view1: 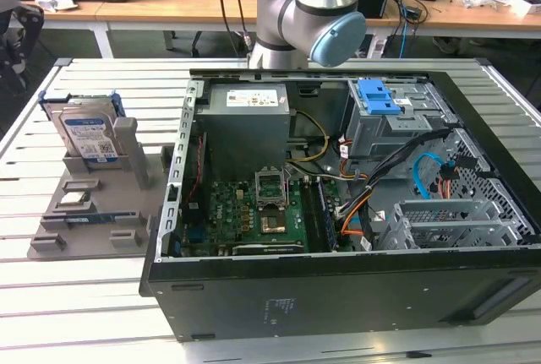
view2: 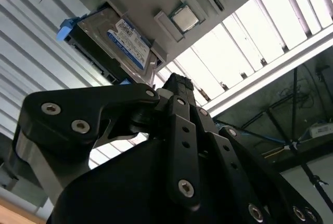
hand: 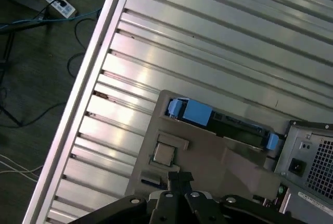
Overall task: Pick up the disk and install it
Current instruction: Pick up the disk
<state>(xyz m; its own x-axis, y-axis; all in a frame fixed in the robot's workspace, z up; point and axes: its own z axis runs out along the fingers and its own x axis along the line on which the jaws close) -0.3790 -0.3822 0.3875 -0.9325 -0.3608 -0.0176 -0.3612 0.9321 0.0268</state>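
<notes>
Worktop view — disk sitting unpicked in its holder

Slatted metal worktop [view1: 84,296] is carrying everything. At the exterior view's left, the disk [view1: 87,132] is standing on edge in a grey holder [view1: 93,220], its label facing out and blue rails framing it. Nothing is touching it. Just beside the holder, the open computer case [view1: 338,296] is lying flat, its drive bay [view1: 380,132] at the far corner with a blue bracket [view1: 378,96] sitting on top. Behind the case the arm [view1: 308,18] is hanging. In the second wrist view the gripper [view2: 177,81] is hovering apart from the disk — its jaws appearing closed together and gripping nothing. Judging by this, neither the pick-up nor the install is done; the whole task is remaining.
</notes>
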